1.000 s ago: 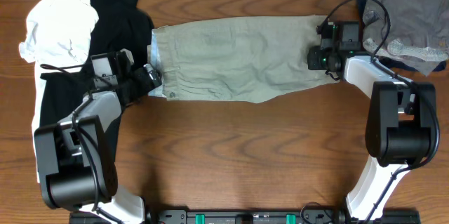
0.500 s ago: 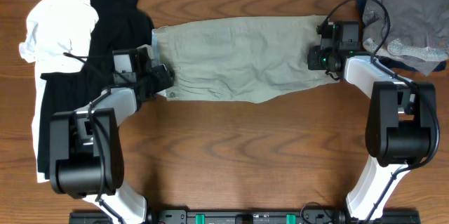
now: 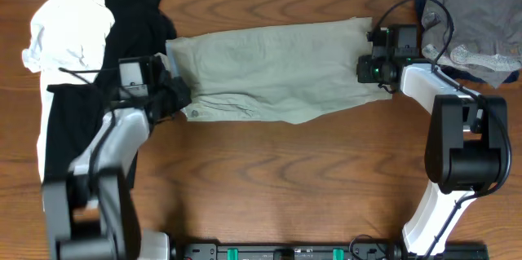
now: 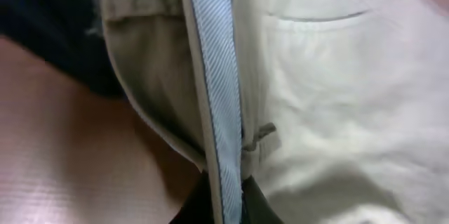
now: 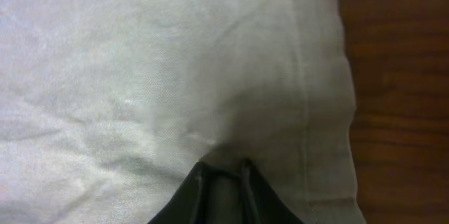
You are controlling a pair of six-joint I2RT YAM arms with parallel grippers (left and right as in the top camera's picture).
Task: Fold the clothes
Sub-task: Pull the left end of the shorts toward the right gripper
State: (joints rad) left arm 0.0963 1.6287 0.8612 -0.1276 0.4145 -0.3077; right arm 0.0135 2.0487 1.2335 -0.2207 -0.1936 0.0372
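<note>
The trousers (image 3: 269, 68) are lying stretched along the far edge of the tabletop (image 3: 285, 187), near its middle. The left end effector (image 3: 178, 95) is pinching the striped waistband (image 4: 214, 97). The right end effector (image 3: 369, 68) is clamping the leg hem (image 5: 323, 112). Judging by this, only the waistband end should be rising, while the hem stays low by the tabletop.

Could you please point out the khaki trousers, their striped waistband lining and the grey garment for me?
khaki trousers (image 3: 269, 68), overhead view, middle of the leg cloth.
striped waistband lining (image 4: 214, 76), left wrist view, middle of the pale blue strip.
grey garment (image 3: 477, 11), overhead view, centre of the crumpled cloth.
</note>
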